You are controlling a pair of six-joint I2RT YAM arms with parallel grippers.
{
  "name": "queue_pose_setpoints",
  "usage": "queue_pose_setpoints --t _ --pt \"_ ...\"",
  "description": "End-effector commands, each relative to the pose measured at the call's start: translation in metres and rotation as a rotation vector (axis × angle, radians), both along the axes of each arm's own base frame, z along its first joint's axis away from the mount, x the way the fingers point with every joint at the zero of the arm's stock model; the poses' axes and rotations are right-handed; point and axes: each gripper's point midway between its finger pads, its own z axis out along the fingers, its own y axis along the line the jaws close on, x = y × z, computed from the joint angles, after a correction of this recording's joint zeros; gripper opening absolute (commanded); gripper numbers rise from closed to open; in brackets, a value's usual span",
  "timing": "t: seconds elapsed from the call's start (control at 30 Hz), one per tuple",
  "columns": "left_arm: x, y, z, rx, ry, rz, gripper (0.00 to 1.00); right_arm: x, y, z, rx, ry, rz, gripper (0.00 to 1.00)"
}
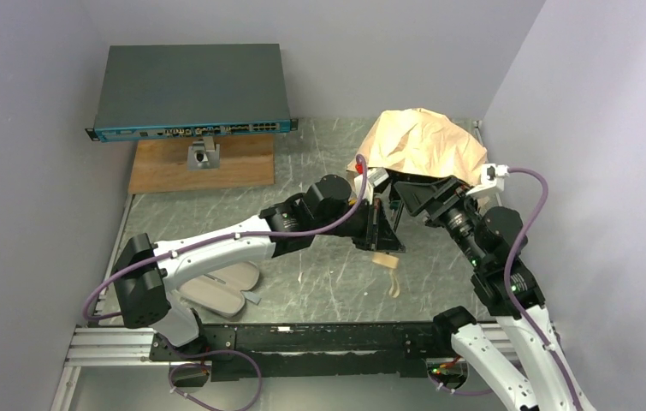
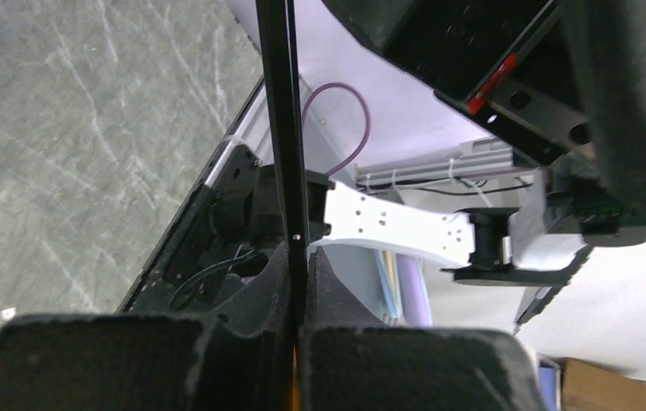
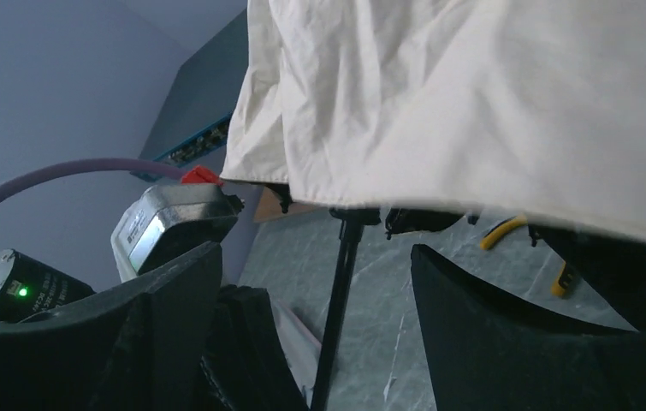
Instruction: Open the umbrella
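Far left of the left pincer, a flat dark grey network switch overhangs a brown wooden board at the back wall. The print on its blue port strip is too small to read. Behind and left of that pincer, beside its arm's base, a beige-grey hard case lies open near the table's front edge, just short of the aluminium rail. Bare grey marbled tabletop stretches between case and pincer.

The left pincer is clenched on the thin black shaft of the tan-beige folding umbrella; the shaft runs straight out from between its pressed-together pads. A tan strap hangs at its near side.

To the right, the right pincer stands released, its fingers spread on either side of the shaft without touching it, just under the hem of the crumpled canopy. The canopy bulges beyond both pincers into the back right corner, close to both walls. A label on a grey box left of the right pincer is too blurred to read.
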Motion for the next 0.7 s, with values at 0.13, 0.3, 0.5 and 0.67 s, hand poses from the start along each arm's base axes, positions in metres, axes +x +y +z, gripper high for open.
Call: queue_pose_setpoints --t 0.13,0.3,0.5,0.67 --pt "0.007 0.003 0.112 -0.348 -0.07 0.008 0.0 -0.01 -0.022 0.023 0.032 -0.111 -0.096 0.7" --pt "0.007 0.002 0.122 -0.39 -0.048 -0.007 0.0 -0.008 -0.006 0.036 0.087 -0.16 -0.016 0.53" --pt "0.003 0.006 0.132 -0.409 -0.062 -0.02 0.0 -0.001 0.001 0.049 0.129 -0.217 0.005 0.43" --pt "0.0 0.009 0.132 -0.414 -0.07 -0.023 0.0 0.009 0.006 0.057 0.16 -0.239 0.011 0.39"
